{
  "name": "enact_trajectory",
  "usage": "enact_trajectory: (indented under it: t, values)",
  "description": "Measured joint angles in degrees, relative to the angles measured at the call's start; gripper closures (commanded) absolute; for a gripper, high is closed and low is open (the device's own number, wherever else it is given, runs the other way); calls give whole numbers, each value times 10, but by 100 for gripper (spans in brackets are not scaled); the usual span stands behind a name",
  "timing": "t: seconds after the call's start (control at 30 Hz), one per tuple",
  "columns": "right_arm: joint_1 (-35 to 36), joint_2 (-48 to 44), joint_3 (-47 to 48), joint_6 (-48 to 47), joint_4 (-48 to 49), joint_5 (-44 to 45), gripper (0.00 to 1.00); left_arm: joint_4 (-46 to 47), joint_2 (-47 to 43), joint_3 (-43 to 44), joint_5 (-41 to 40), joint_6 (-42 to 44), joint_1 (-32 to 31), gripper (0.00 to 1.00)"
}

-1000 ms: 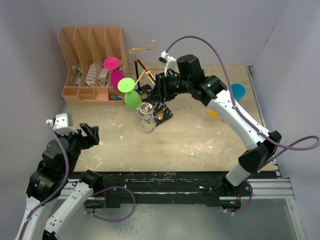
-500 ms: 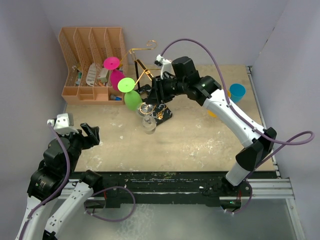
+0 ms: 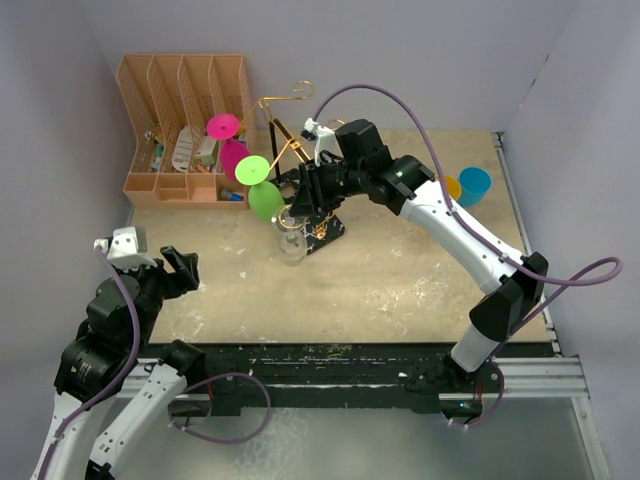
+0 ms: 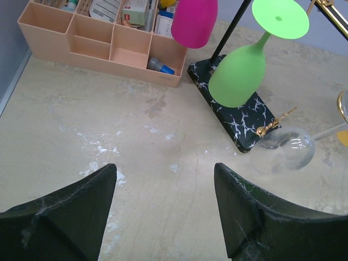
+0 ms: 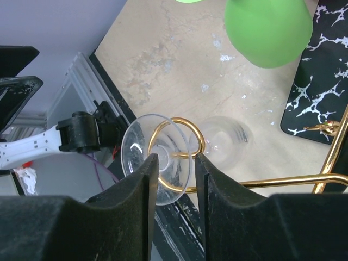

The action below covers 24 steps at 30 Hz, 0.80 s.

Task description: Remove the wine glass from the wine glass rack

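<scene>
The wine glass rack [image 3: 283, 152] stands at the back centre, gold arms over a black marbled base [image 4: 239, 117]. A clear wine glass [image 3: 292, 245] hangs upside down from its front scroll ring [image 5: 190, 130]. Its round foot [image 5: 157, 157] faces the right wrist camera. My right gripper [image 5: 176, 163] is at that foot, its fingers a narrow gap apart and just in front of the disc, which is wider than the gap. A green glass [image 3: 265, 198] and a pink glass [image 3: 232, 155] hang to the left. My left gripper [image 4: 166, 179] hovers open over bare table at the front left.
An orange slotted organiser [image 3: 185, 110] with small items fills the back left corner. A blue cup [image 3: 476, 185] and a yellow one [image 3: 450, 187] sit at the right edge. Purple walls close in the left, back and right sides.
My right gripper has moved left and down toward the clear glass's foot, and its fingers now stand a little closer together. The left arm has not moved.
</scene>
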Motion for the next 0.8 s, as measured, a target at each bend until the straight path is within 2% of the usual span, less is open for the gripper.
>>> enact_trajectory:
  t: [0.3, 0.47, 0.63, 0.7, 0.8]
  values:
    - [2, 0, -7, -4, 0, -2, 82, 0, -1, 0, -1, -1, 0, 25]
    - [2, 0, -9, -3, 2, -2, 85, 0, -1, -1, -1, -2, 0, 25]
    - [2, -3, -11, -1, 12, -12, 94, 0, -1, -1, -2, -4, 0, 25]
    - [2, -5, -15, 2, 21, -19, 94, 0, -1, -1, -4, -6, 0, 25]
    - [2, -10, -20, 7, 32, -28, 90, 0, -2, -1, -5, -9, 0, 25]
